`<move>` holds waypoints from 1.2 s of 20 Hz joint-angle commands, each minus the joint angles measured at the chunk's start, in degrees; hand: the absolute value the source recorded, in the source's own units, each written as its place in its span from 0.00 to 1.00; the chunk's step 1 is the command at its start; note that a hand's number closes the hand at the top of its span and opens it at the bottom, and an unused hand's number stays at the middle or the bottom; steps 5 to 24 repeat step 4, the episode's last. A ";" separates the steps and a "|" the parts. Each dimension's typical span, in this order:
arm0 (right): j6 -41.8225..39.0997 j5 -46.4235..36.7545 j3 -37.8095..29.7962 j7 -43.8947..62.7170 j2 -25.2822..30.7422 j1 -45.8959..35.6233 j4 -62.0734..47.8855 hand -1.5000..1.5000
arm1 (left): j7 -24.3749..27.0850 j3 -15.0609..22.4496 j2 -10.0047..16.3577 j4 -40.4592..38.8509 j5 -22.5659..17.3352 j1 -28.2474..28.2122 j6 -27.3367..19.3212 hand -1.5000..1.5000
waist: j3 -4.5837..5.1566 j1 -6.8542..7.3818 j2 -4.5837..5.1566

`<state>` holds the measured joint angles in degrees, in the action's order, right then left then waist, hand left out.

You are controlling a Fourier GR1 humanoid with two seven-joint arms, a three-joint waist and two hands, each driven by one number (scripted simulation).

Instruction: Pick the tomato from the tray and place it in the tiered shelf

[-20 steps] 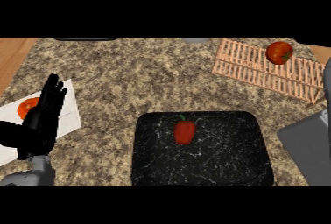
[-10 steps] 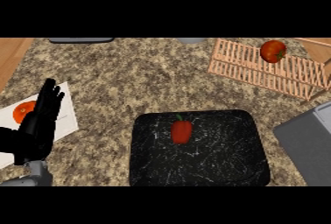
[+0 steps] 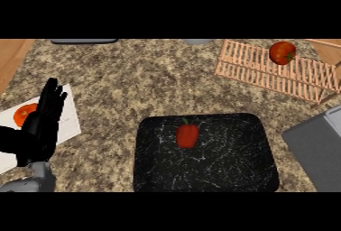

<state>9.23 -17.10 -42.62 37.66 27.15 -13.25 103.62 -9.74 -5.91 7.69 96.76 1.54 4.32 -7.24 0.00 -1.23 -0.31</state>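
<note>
A black tray (image 3: 253,176) lies on the counter at lower centre. On it sits a small elongated red vegetable (image 3: 188,135) with a green stem. A round red tomato (image 3: 283,53) rests on the slatted wooden tiered shelf (image 3: 266,70) at the upper right. My left hand (image 3: 41,128) stands open at the left edge, fingers up, well apart from the tray. A flat grey object lies at the right edge.
A white board (image 3: 66,119) with an orange-red fruit (image 3: 25,113) lies under and behind my left hand. The speckled stone counter (image 3: 133,81) stretches between board, tray and shelf. Dark and grey objects (image 3: 85,41) peek in at the top edge.
The grey object at the right has come a little further into view. My left hand has hardly moved. The tomato on the shelf and the vegetable on the tray stay put.
</note>
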 commanded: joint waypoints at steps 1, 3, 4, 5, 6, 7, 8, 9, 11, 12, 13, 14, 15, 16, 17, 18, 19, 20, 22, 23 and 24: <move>-4.61 6.82 -5.10 -1.75 -1.05 8.18 5.75 0.00 | 1.12 0.35 0.18 2.53 -1.40 -3.85 2.56 0.50 | 0.00 0.70 0.11; -5.90 10.71 -8.48 -6.80 -0.14 9.25 2.41 0.00 | -0.37 -0.29 -0.16 -0.26 0.34 1.41 -0.26 0.50 | -0.02 0.63 0.20; -6.53 11.65 -9.15 -2.21 0.63 9.05 6.50 0.00 | -0.70 -1.93 2.09 -0.93 -1.68 2.25 2.50 0.50 | 0.00 0.67 0.18; -6.53 11.65 -9.15 -2.21 0.63 9.05 6.50 0.00 | -0.70 -1.93 2.09 -0.93 -1.68 2.25 2.50 0.50 | 0.00 0.67 0.18; -6.53 11.65 -9.15 -2.21 0.63 9.05 6.50 0.00 | -0.70 -1.93 2.09 -0.93 -1.68 2.25 2.50 0.50 | 0.00 0.67 0.18; -6.53 11.65 -9.15 -2.21 0.63 9.05 6.50 0.00 | -0.70 -1.93 2.09 -0.93 -1.68 2.25 2.50 0.50 | 0.00 0.67 0.18; -6.53 11.65 -9.15 -2.21 0.63 9.05 6.50 0.00 | -0.70 -1.93 2.09 -0.93 -1.68 2.25 2.50 0.50 | 0.00 0.67 0.18; -6.53 11.65 -9.15 -2.21 0.63 9.05 6.50 0.00 | -0.70 -1.93 2.09 -0.93 -1.68 2.25 2.50 0.50 | 0.00 0.67 0.18; -6.53 11.65 -9.15 -2.21 0.63 9.05 6.50 0.00 | -0.70 -1.93 2.09 -0.93 -1.68 2.25 2.50 0.50 | 0.00 0.67 0.18; -6.53 11.65 -9.15 -2.21 0.63 9.05 6.50 0.00 | -0.70 -1.93 2.09 -0.93 -1.68 2.25 2.50 0.50 | 0.00 0.67 0.18; -6.53 11.65 -9.15 -2.21 0.63 9.05 6.50 0.00 | -0.70 -1.93 2.09 -0.93 -1.68 2.25 2.50 0.50 | 0.00 0.67 0.18; -6.53 11.65 -9.15 -2.21 0.63 9.05 6.50 0.00 | -0.70 -1.93 2.09 -0.93 -1.68 2.25 2.50 0.50 | 0.00 0.67 0.18; -6.53 11.65 -9.15 -2.21 0.63 9.05 6.50 0.00 | -0.70 -1.93 2.09 -0.93 -1.68 2.25 2.50 0.50 | 0.00 0.67 0.18; -6.53 11.65 -9.15 -2.21 0.63 9.05 6.50 0.00 | -0.70 -1.93 2.09 -0.93 -1.68 2.25 2.50 0.50 | 0.00 0.67 0.18; -6.53 11.65 -9.15 -2.21 0.63 9.05 6.50 0.00 | -0.70 -1.93 2.09 -0.93 -1.68 2.25 2.50 0.50 | 0.00 0.67 0.18; -6.53 11.65 -9.15 -2.21 0.63 9.05 6.50 0.00 | -0.70 -1.93 2.09 -0.93 -1.68 2.25 2.50 0.50 | 0.00 0.67 0.18; -6.53 11.65 -9.15 -2.21 0.63 9.05 6.50 0.00 | -0.70 -1.93 2.09 -0.93 -1.68 2.25 2.50 0.50 | 0.00 0.67 0.18; -6.53 11.65 -9.15 -2.21 0.63 9.05 6.50 0.00 | -0.70 -1.93 2.09 -0.93 -1.68 2.25 2.50 0.50 | 0.00 0.67 0.18; -6.53 11.65 -9.15 -2.21 0.63 9.05 6.50 0.00 | -0.70 -1.93 2.09 -0.93 -1.68 2.25 2.50 0.50 | 0.00 0.67 0.18; -6.53 11.65 -9.15 -2.21 0.63 9.05 6.50 0.00 | -0.70 -1.93 2.09 -0.93 -1.68 2.25 2.50 0.50 | 0.00 0.67 0.18; -6.53 11.65 -9.15 -2.21 0.63 9.05 6.50 0.00 | -0.70 -1.93 2.09 -0.93 -1.68 2.25 2.50 0.50 | 0.00 0.67 0.18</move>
